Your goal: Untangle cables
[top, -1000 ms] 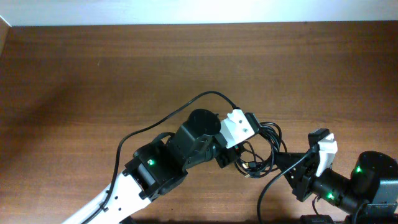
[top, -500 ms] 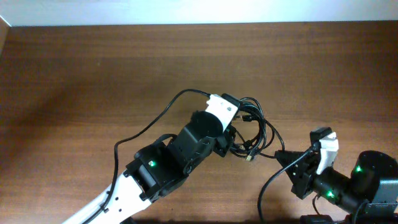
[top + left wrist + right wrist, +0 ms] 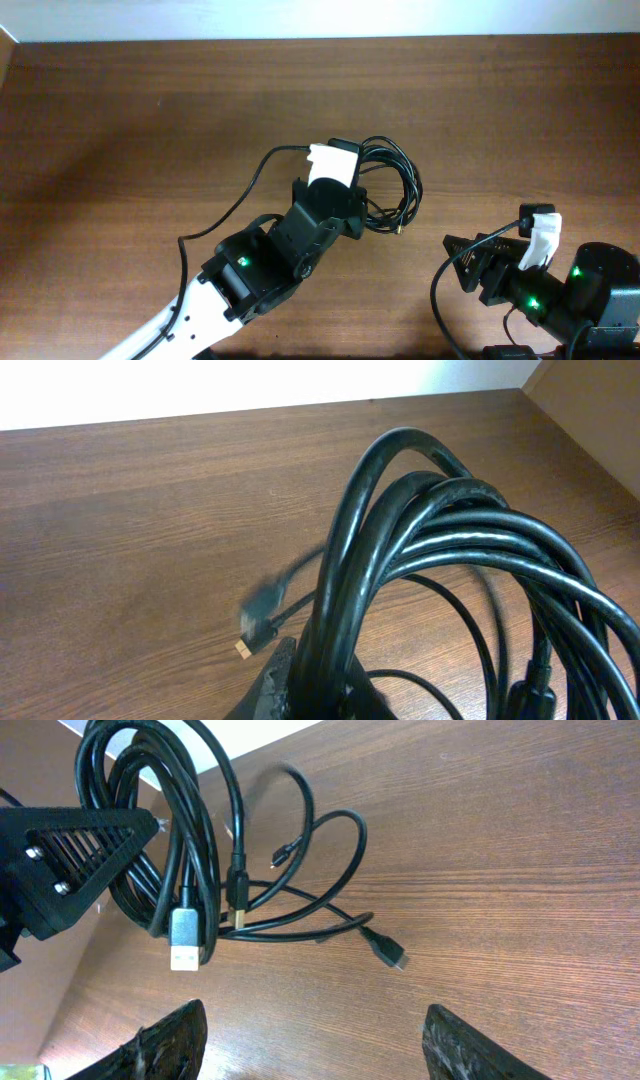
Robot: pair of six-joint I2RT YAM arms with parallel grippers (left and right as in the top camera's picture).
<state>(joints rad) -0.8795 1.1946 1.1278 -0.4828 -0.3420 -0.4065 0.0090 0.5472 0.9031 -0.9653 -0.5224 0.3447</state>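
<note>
A coil of black cables hangs from my left gripper above mid-table. In the left wrist view the thick loops pass between the shut fingers, and a blurred plug dangles beside them. My right gripper stands open to the right of the coil, apart from it. Between its fingertips is only bare wood. The right wrist view shows the coil with a silver USB plug, a gold-tipped plug and a small black plug on loose ends.
The wooden table runs to a pale wall at the back. A thin black lead curves from the left arm's wrist camera down to its base. Another lead loops by the right arm.
The right gripper has let go of the cable end, opened and drawn back to the right. The left gripper has carried the coil up and to the left, away from it.
</note>
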